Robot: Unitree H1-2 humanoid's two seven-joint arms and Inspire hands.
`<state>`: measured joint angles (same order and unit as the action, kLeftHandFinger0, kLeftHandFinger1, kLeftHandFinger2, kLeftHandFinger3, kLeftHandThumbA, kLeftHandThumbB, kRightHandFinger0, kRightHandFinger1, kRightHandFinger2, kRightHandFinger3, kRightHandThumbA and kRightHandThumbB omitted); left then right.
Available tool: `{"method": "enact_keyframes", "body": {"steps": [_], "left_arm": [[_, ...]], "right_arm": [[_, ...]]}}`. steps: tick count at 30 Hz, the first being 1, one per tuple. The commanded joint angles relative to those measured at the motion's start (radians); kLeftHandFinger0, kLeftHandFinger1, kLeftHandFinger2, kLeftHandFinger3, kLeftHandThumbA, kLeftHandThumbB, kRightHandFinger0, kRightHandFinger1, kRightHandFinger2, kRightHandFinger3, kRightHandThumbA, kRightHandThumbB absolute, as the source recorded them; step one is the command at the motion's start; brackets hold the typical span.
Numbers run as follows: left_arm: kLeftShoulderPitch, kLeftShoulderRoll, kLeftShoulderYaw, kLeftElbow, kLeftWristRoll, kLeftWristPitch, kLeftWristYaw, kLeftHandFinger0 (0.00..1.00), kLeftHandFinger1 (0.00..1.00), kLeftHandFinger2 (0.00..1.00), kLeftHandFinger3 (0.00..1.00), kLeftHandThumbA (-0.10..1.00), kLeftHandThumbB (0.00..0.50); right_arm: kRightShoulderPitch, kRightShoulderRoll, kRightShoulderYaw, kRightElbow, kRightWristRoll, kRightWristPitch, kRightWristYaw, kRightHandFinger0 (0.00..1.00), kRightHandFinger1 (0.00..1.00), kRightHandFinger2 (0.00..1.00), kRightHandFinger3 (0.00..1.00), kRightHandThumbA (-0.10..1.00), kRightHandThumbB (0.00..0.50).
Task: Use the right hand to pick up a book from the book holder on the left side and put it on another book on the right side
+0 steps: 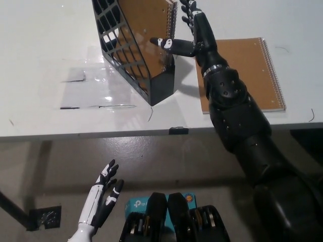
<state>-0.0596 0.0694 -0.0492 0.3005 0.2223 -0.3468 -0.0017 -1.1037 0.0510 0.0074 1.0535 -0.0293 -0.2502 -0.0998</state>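
A black mesh book holder (132, 50) stands on the white table (55, 60), holding a brown spiral-bound book (145, 30) upright. My black right hand (189, 33) is at the book's spiral edge, thumb across its brown cover and fingers behind the spine; it is open, not yet closed around the book's edge. The book still sits inside the holder. A second brown spiral notebook (252, 70) lies flat on the table to the right, partly under my right forearm. My white left hand (101, 199) rests low at the lower left, below the table edge, fingers apart.
Clear tape or plastic film (93, 91) is stuck on the table left of the holder. The table's front edge (101, 133) runs across the middle. A teal box (136, 204) lies on the floor below.
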Motion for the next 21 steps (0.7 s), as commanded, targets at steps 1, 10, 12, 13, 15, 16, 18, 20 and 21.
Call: {"method": "enact_keyframes", "body": {"steps": [1, 10, 12, 13, 15, 16, 18, 20, 21], "left_arm": [[-0.003, 0.006, -0.005, -0.019, 0.013, -0.013, 0.021, 0.97, 1.00, 1.00, 1.00, 0.92, 0.189], [0.003, 0.004, -0.006, -0.037, 0.019, 0.006, 0.020, 0.96, 1.00, 1.00, 1.00, 0.93, 0.189], [0.006, 0.004, -0.006, -0.042, 0.018, 0.011, 0.018, 0.96, 1.00, 1.00, 1.00, 0.93, 0.191], [0.004, 0.005, -0.007, -0.042, 0.018, 0.011, 0.017, 0.96, 1.00, 1.00, 1.00, 0.93, 0.192], [0.001, 0.008, -0.006, -0.040, 0.016, 0.011, 0.015, 0.96, 1.00, 1.00, 1.00, 0.94, 0.203], [0.001, 0.008, -0.007, -0.038, 0.017, 0.010, 0.015, 0.96, 1.00, 1.00, 1.00, 0.94, 0.204], [0.002, 0.007, -0.007, -0.038, 0.016, 0.007, 0.016, 0.96, 1.00, 1.00, 1.00, 0.94, 0.205], [-0.003, 0.009, -0.007, -0.033, 0.019, 0.000, 0.018, 0.96, 1.00, 1.00, 1.00, 0.93, 0.201], [-0.002, 0.009, -0.007, -0.034, 0.018, 0.002, 0.017, 0.96, 1.00, 1.00, 1.00, 0.94, 0.202]], "right_arm": [[-0.112, 0.004, -0.018, 0.054, 0.022, -0.037, -0.002, 0.97, 1.00, 1.00, 1.00, 1.00, 0.239], [-0.148, 0.014, -0.036, 0.106, 0.033, -0.039, -0.003, 0.93, 1.00, 1.00, 1.00, 1.00, 0.247], [-0.148, 0.017, -0.036, 0.104, 0.029, -0.038, -0.003, 0.93, 1.00, 1.00, 1.00, 1.00, 0.247], [-0.149, 0.018, -0.036, 0.100, 0.028, -0.036, -0.003, 0.93, 1.00, 1.00, 1.00, 1.00, 0.254], [-0.150, 0.023, -0.035, 0.089, 0.026, -0.033, -0.004, 0.93, 1.00, 1.00, 1.00, 1.00, 0.247], [-0.151, 0.023, -0.034, 0.087, 0.026, -0.031, -0.002, 0.93, 1.00, 1.00, 1.00, 1.00, 0.249], [-0.153, 0.026, -0.036, 0.085, 0.028, -0.028, -0.001, 0.93, 1.00, 1.00, 1.00, 1.00, 0.256], [-0.158, 0.028, -0.032, 0.089, 0.021, -0.027, -0.007, 0.91, 1.00, 1.00, 1.00, 1.00, 0.258], [-0.158, 0.029, -0.030, 0.089, 0.020, -0.024, -0.005, 0.92, 1.00, 1.00, 1.00, 1.00, 0.261]]}}
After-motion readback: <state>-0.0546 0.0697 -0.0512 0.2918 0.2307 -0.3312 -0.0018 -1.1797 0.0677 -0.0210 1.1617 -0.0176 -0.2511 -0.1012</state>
